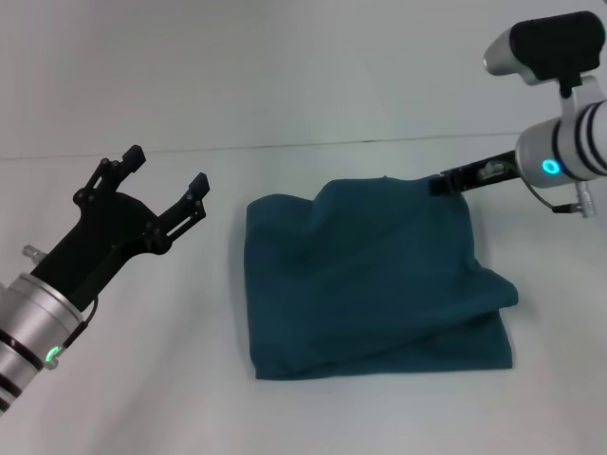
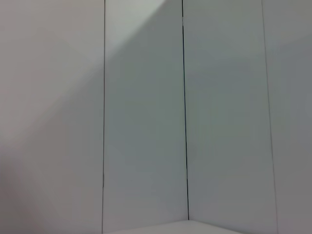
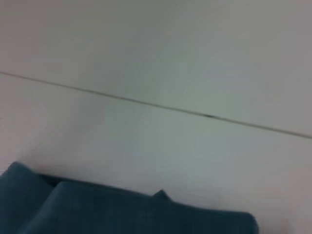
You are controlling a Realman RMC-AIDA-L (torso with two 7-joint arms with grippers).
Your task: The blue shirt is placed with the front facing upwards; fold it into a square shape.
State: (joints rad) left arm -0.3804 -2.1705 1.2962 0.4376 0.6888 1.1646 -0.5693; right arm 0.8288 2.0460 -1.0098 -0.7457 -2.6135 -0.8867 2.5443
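A plain white table fills the head view, meeting a pale grey wall behind it. In the left wrist view the wall panels show 3 thin dark vertical seams — light falls unevenly across them.

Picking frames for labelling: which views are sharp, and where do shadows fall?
Head view: sharp, evenly lit; the blue shirt shows soft fold shading, the left gripper and right gripper read clearly. Left wrist view: only bare wall panels under a diagonal shadow. Right wrist view: blurred, shirt edge soft.
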